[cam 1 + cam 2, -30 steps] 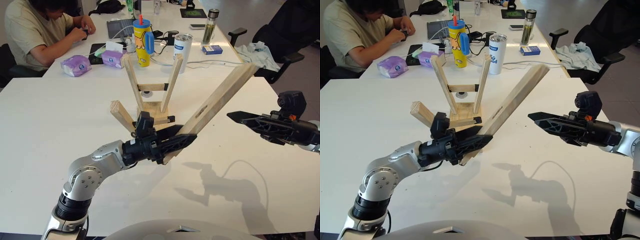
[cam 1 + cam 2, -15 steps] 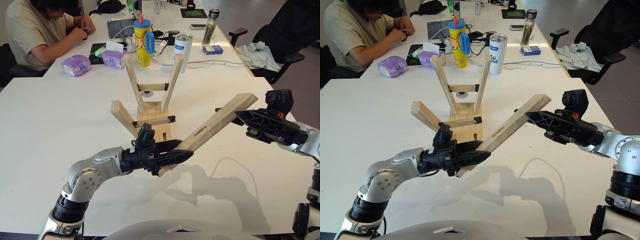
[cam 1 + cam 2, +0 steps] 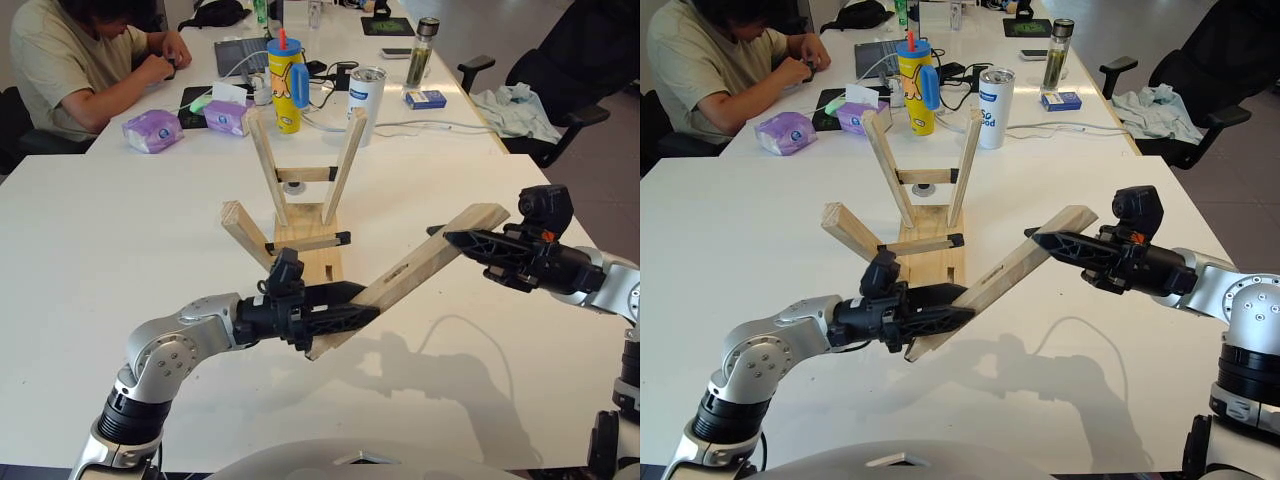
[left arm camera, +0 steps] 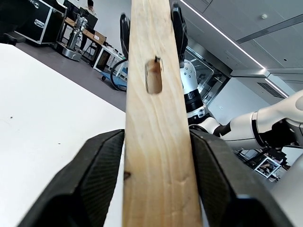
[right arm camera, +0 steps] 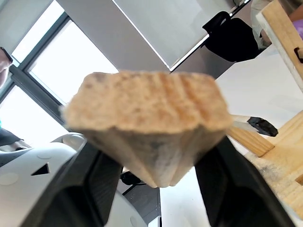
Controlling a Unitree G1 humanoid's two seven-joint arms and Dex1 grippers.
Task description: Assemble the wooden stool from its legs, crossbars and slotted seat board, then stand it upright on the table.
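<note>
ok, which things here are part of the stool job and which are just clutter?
Job: wooden leg, held by left gripper and right gripper; partly built stool behind it.
Clutter: yellow cup, white tumbler, tissue packs, dark bottle.

The left arm (image 3: 170, 350) is bent sharply at the elbow down by the near edge, its forearm running out level toward the robot's right. There the left gripper (image 3: 362, 301) has both black fingers clamped flat against opposite faces of the lower end of a wooden leg (image 3: 420, 270). The right arm (image 3: 603, 285) comes in from the right side, forearm pointing leftward and held raised, and the right gripper (image 3: 442, 234) straddles the leg's upper end, a finger pressed on either side.
</note>
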